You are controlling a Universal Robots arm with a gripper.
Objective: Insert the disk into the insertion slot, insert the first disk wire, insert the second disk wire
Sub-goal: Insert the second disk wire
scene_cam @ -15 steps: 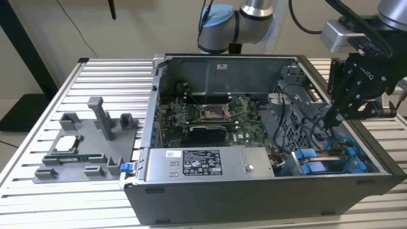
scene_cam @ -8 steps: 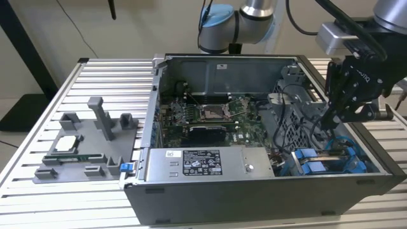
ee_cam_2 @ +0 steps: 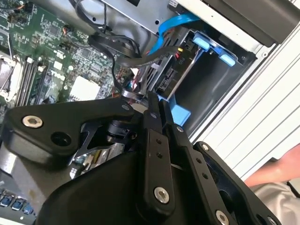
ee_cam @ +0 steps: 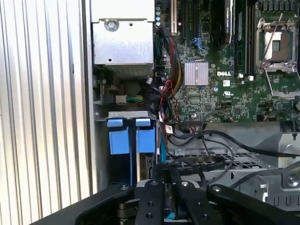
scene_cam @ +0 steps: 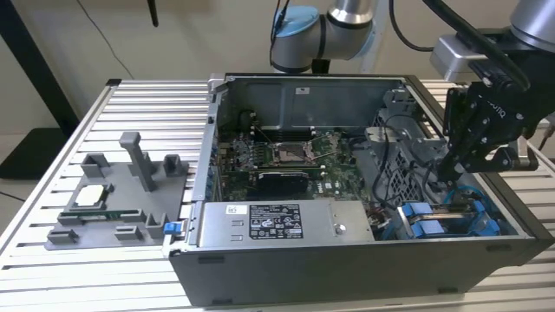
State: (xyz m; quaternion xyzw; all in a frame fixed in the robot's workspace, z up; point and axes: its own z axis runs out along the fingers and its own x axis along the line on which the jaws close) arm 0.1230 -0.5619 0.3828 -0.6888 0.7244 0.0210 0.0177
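Exterior view, left to right: a grey fixture block [scene_cam: 121, 195] on the slatted table [scene_cam: 52, 260]; the open computer case [scene_cam: 347, 195] with its motherboard [scene_cam: 282, 159] and power-supply box [scene_cam: 282, 224]; the gripper [scene_cam: 451, 174], fingers [ee_cam_2: 151, 136] pressed together with a thin black wire [ee_cam_2: 140, 58] at their tips. Just below, the disk [scene_cam: 442, 221] sits in the insertion slot [ee_cam: 126, 114], blue carrier fronts showing.
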